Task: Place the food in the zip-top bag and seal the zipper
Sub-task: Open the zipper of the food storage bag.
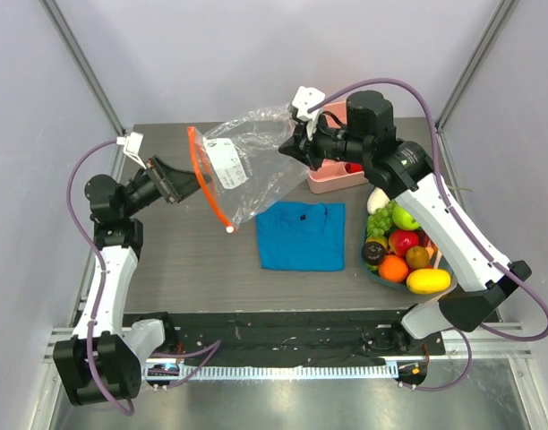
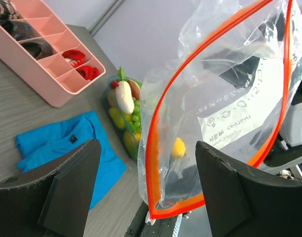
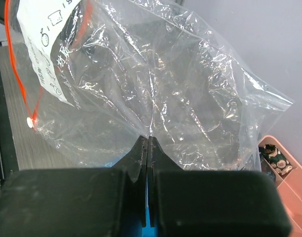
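Your right claw [image 3: 147,140] is fully closed, with a fold of the zip-top bag [image 1: 252,161] pinched between its fingertips. It holds the bag up off the bench [image 1: 184,260], above and beyond the far left corner of the blue cloth [image 1: 301,235].

The bag's long axis runs sideways. Its pinched, closed end is over the cloth's far edge, and its mouth points away to the cloth's left, toward your left claw [image 1: 180,184]. The zipper [image 1: 205,184] crosses that axis and hangs as a curved orange strip. Its white tip [image 1: 229,229] is at the low end, just off the cloth's far left corner. In the left wrist view the strip forms an open loop, so the mouth is unsealed.

Your left claw has its jaws spread wide and grips nothing. The bag's mouth hangs in front of the gap, but you cannot tell from these views whether either finger touches the rim.

The food [image 1: 401,246] sits piled in a teal bowl [image 1: 371,269] just right of the cloth. The pink tray [image 1: 332,184] lies beyond the cloth's far right corner.
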Tool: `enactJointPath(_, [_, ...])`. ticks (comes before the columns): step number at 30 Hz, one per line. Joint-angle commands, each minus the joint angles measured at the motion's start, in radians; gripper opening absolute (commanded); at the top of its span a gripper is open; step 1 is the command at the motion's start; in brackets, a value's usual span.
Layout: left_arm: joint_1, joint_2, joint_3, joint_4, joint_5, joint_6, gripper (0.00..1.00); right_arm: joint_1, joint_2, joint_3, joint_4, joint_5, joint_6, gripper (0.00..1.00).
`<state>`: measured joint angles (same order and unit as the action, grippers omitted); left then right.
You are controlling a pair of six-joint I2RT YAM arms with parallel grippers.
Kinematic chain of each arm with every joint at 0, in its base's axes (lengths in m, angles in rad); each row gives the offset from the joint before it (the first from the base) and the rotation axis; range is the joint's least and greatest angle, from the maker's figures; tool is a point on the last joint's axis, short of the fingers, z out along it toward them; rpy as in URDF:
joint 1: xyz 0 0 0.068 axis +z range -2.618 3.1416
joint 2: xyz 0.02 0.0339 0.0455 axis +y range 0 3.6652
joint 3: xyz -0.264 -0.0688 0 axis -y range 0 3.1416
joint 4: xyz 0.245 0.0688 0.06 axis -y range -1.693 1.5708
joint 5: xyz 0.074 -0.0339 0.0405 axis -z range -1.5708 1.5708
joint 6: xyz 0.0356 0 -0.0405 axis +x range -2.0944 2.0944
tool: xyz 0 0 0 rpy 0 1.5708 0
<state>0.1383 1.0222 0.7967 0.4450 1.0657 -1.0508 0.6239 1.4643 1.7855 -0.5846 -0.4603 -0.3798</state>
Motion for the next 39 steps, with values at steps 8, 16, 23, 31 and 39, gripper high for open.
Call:
enactJointPath(8, [-0.077,0.006,-0.014,0.236,-0.020,-0.113,0.31,-0.003,-0.007,-0.061,0.175,-0.048,0.212,0.01])
enactJointPath(16, [-0.074,-0.112,0.128,-0.489,-0.206,0.143,0.00,-0.010,0.047,-0.161,0.293,0.104,0.447,0.73])
enactJointPath(23, [-0.075,-0.139,0.372,-1.212,-0.846,0.386,0.01,-0.018,0.025,-0.167,0.243,0.098,0.571,0.92])
enactJointPath(31, [-0.295,-0.058,0.342,-1.283,-1.297,0.511,0.01,-0.009,0.125,-0.279,0.445,-0.077,0.953,0.96])
enactJointPath(39, [-0.430,0.174,0.397,-1.244,-1.296,0.410,0.00,0.031,0.283,-0.267,0.493,-0.069,1.076,1.00])
